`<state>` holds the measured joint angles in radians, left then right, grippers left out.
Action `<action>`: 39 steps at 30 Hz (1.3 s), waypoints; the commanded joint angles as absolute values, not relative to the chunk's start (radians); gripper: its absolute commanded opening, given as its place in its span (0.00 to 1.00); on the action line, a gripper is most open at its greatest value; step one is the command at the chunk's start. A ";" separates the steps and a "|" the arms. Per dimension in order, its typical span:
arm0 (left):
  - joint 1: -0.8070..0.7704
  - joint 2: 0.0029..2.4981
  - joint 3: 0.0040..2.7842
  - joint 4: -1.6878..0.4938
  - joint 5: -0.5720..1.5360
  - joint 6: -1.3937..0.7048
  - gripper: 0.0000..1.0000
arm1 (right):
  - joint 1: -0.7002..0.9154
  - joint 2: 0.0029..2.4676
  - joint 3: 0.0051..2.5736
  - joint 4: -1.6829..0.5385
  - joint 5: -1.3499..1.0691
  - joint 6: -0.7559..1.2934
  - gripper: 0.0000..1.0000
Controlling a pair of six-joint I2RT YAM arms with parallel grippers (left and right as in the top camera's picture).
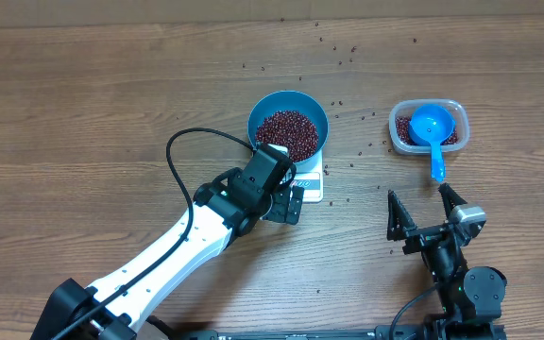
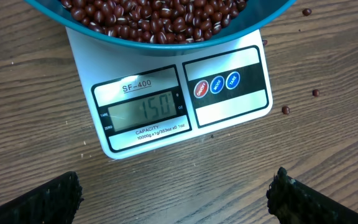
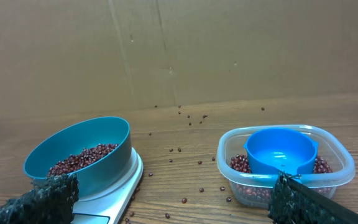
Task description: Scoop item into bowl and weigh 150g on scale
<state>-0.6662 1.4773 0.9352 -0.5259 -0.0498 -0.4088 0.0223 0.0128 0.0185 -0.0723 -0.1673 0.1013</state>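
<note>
From my station, the nearest thing is the right end effector (image 1: 419,195), hanging over bare wood-grain worktop (image 1: 83,113) with its two dark fingers spread wide and nothing between them. To its left, the white left arm (image 1: 187,241) reaches in diagonally, and its left end effector (image 2: 176,205) is spread just as wide and empty, poised just in front of the scale (image 2: 166,106). Through the left wrist camera I read 150 on the display (image 2: 146,111) of this small white SF-400 kitchen scale, with three round buttons (image 2: 217,84) to the right of the display. On the platform sits the blue bowl (image 1: 315,111), overhanging the scale's edges and holding a mound of dark red-brown beans (image 1: 287,132). To the right of the bowl and well apart from it, just beyond the right end effector, stands a clear plastic tub (image 1: 452,107) with more beans (image 3: 238,165) in its bottom. A small blue scoop (image 1: 431,125) rests in the tub, cup upward, with its handle (image 1: 437,166) sticking out over the near rim towards the right fingers. Stray beans (image 1: 333,42) lie scattered around both containers and towards the far edge. Behind the worktop, in the right wrist view, stands a brown cardboard wall (image 3: 229,50).
</note>
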 commanded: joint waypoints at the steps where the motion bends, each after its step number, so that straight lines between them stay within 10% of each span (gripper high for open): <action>1: -0.667 1.477 0.930 -0.523 -0.059 -0.389 1.00 | 0.031 0.005 0.008 -0.069 -0.154 0.105 1.00; 19: -0.667 1.418 0.928 -0.570 -0.086 -0.389 0.99 | 0.031 0.005 0.008 -0.069 -0.154 0.105 1.00; 39: -0.365 0.620 0.914 -0.554 -0.142 -0.389 0.99 | 0.031 0.005 0.008 -0.069 -0.154 0.105 1.00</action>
<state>-0.4011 0.6819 0.9260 -0.5079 -0.1539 -0.4088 0.0223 0.0128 0.0185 -0.0723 -0.1677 0.1009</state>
